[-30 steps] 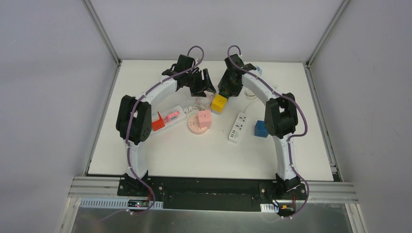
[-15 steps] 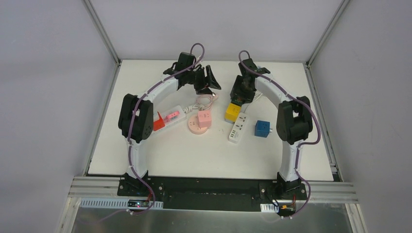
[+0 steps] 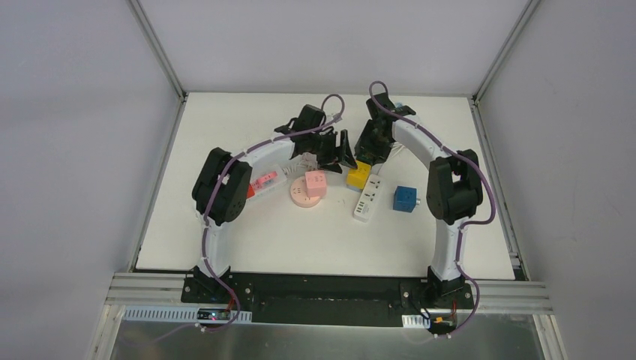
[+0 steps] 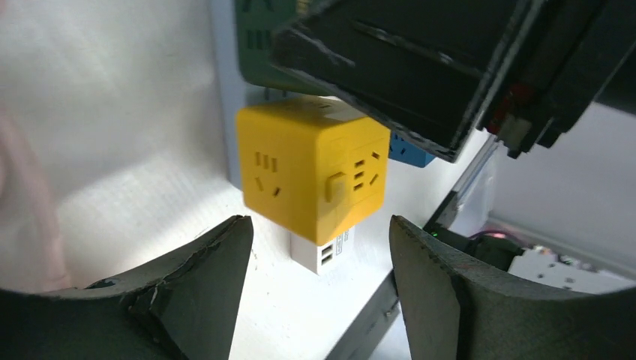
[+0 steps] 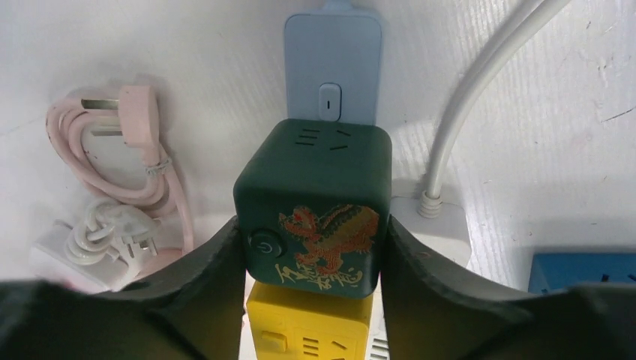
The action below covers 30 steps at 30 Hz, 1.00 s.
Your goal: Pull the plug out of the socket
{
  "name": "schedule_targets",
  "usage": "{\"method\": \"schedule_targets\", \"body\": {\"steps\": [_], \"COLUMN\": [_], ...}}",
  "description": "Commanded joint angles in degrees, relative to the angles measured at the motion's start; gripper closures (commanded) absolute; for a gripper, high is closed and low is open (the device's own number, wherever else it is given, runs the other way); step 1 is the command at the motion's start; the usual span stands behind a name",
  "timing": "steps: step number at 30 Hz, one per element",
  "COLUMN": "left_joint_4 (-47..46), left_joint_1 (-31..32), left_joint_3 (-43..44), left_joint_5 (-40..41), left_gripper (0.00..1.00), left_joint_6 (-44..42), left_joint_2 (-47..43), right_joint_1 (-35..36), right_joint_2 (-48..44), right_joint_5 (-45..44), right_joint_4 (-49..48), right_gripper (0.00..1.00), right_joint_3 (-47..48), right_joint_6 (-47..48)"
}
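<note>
A dark green cube socket [image 5: 315, 202] with a dragon print is joined to a yellow cube socket [image 5: 311, 330] below it. My right gripper [image 5: 311, 225] is shut on the green cube's sides. In the top view the yellow cube [image 3: 358, 175] sits at the far end of a white power strip [image 3: 367, 197], under my right gripper [image 3: 370, 152]. My left gripper [image 3: 343, 152] is open just left of the cube. In the left wrist view the yellow cube [image 4: 311, 169] lies ahead of my open left gripper [image 4: 321, 229], with the green cube [image 4: 262, 45] beyond it.
A pink cube [image 3: 316, 183] on a round pink base, a red-ended strip [image 3: 259, 182] and a blue cube [image 3: 405, 199] lie nearby. A coiled pink plug cable [image 5: 139, 157] and a white cable [image 5: 472, 90] lie beyond the cubes, and a pale blue strip lies under the green and yellow cubes.
My right gripper carried the green and yellow cubes rightward to the white strip's far end. My left gripper swung right and now faces the yellow cube.
</note>
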State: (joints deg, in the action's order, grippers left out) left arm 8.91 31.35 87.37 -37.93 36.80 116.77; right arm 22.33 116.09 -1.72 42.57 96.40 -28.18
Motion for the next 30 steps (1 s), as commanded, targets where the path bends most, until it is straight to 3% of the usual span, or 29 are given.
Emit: {"method": "schedule_targets", "body": {"steps": [1,8,12,21,26,30], "left_joint_4": [-2.22,-0.27,4.11,8.81,6.13,6.60], "left_joint_1": [2.69,3.28,3.28,3.19,3.26,3.36], "left_joint_3": [-0.20,-2.78,-2.24,-0.52,-0.04,1.16], "left_joint_5": [3.00,9.37,13.96,16.13,10.76,9.83], "left_gripper": [0.31,0.35,0.43,0.49,0.41,0.40], "left_joint_6": [-6.38,-7.01,-8.29,-10.27,-9.44,-9.24], "left_joint_2": [-2.15,-2.32,-1.93,-0.90,0.35,1.93], "right_joint_1": [0.60,2.79,3.01,4.08,4.65,4.56], "right_joint_2": [-1.89,0.47,1.42,1.64,3.76,4.41], "right_joint_5": [0.22,1.09,2.61,6.61,4.15,4.48], "right_joint_4": [3.48,1.63,2.49,1.49,4.63,6.09], "right_gripper": [0.58,0.84,1.00,1.00,1.00,1.00], "right_joint_3": [0.53,2.89,4.75,6.54,9.39,10.65], "right_joint_6": [-2.93,-8.66,-9.85,-10.31,-9.32,-8.80]}}
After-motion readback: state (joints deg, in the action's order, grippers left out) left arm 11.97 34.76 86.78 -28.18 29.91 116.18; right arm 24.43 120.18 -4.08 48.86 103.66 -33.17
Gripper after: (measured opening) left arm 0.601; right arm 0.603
